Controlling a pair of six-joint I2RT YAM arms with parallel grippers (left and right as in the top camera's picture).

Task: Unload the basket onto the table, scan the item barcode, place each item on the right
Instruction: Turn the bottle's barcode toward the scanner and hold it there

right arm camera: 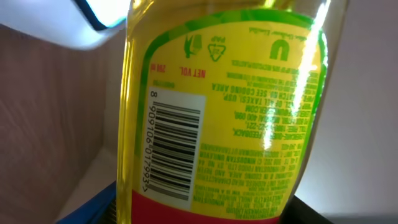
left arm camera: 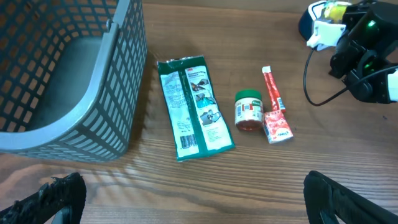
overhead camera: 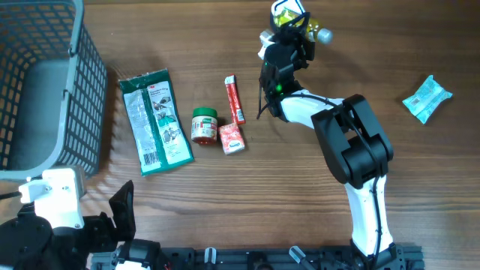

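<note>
A wooden table point(overhead camera: 247, 191) lies under me in the overhead view, with a grey mesh basket point(overhead camera: 88, 97) in its far left corner. Just beside the basket a green packet point(overhead camera: 155, 120) lies flat. Next come a jar point(overhead camera: 204, 124) with a green lid, a red stick sachet point(overhead camera: 234, 99) and a small red pouch point(overhead camera: 232, 139) that touches the jar's side. A teal packet point(overhead camera: 427, 97) lies well apart from them on the right. My right claw point(overhead camera: 291, 24) reaches to the far edge of the table and pinches the yellow bottle point(overhead camera: 288, 10), the item for the scan. The bottle is held on its side, its cap pointing right. My left claw point(overhead camera: 116, 214) hangs high at the near left corner, beside the basket.

From my left wrist, the left claw point(left arm camera: 193, 183) is spread wide with nothing between its dark fingertips point(left arm camera: 59, 199), one in each lower corner. Beyond it I see the basket wall, the green packet, the jar and both red packs. My right arm and the bottle show at the top right.

From my right wrist, the bottle point(right arm camera: 249, 106) fills the frame, right up against the lens. Its yellow and green label faces the camera and the barcode point(right arm camera: 174, 146) is plainly visible on it. My own fingers barely show here.
</note>
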